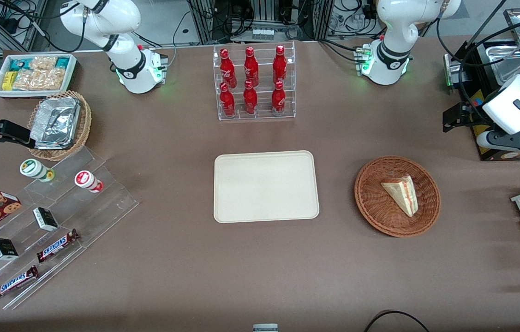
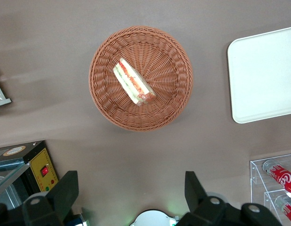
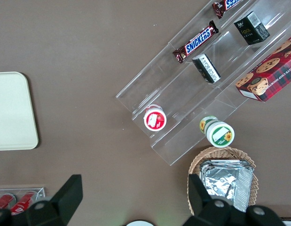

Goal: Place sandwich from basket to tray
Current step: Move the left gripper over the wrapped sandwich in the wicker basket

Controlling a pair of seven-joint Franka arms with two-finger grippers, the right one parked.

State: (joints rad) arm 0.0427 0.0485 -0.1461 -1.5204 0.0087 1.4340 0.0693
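brown table (image 1: 260, 267) — matte | cable-strewn grey floor (image 1: 181, 18) — farther

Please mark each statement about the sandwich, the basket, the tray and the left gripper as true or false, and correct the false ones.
1. The sandwich lies in the basket. True.
2. The tray holds a red bottle. False: nothing lies on it; the red bottles stand in a clear rack.
3. The gripper is shut on the sandwich. False: it is open, raised above the table, holding nothing.
4. The basket stands beside the tray, toward the working arm's end of the table. True.
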